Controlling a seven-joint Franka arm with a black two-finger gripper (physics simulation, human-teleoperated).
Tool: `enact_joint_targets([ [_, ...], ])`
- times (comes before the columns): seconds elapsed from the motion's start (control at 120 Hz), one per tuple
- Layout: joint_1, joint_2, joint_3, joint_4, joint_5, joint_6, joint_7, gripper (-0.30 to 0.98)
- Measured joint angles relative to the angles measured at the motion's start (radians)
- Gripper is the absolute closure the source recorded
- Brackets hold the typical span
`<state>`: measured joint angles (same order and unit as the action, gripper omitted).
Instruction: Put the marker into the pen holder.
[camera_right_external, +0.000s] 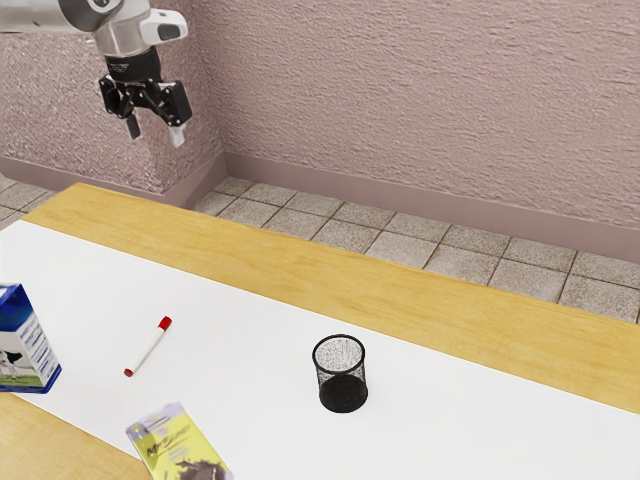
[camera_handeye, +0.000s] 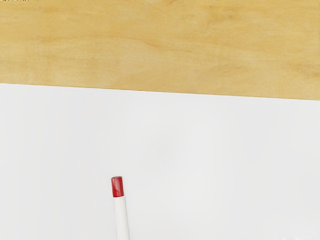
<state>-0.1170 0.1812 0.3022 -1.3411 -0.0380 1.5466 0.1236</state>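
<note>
Marker (camera_right_external: 148, 347): lying well below spread jaws, slanting lengthwise toward table's far edge (camera_right_external: 300, 252); grip across long axis.

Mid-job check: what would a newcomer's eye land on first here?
Probably the black mesh pen holder, upright on the white sheet. Next, the red-capped marker, lying between it and the carton at the exterior view's left edge. Then the open gripper, hanging high at the exterior view's upper left.
</note>
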Motion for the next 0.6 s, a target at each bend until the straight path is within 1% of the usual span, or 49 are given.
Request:
enact_joint_targets([
  [0.142, -0.001, 0.004, -0.002, 0.004, -0.001, 0.001, 0.015, 0.02],
  [0.175, 0.0, 0.024, -0.004, 0.021, -0.001, 0.003, 0.018, 0.02],
  [0.258, 0.024, 0.13, -0.005, 0.059, -0.003, 0.024, 0.023, 0.02],
  [0.358, 0.044, 0.293, -0.006, 0.085, 0.014, 0.067, 0.029, 0.02],
  [0.442, 0.078, 0.37, -0.009, 0.079, 0.01, 0.094, 0.035, 0.02],
  [0.508, 0.099, 0.386, -0.009, 0.018, -0.007, 0.113, 0.041, 0.02],
  [0.6, 0.106, 0.339, -0.009, -0.138, -0.023, 0.164, 0.049, 0.02],
])
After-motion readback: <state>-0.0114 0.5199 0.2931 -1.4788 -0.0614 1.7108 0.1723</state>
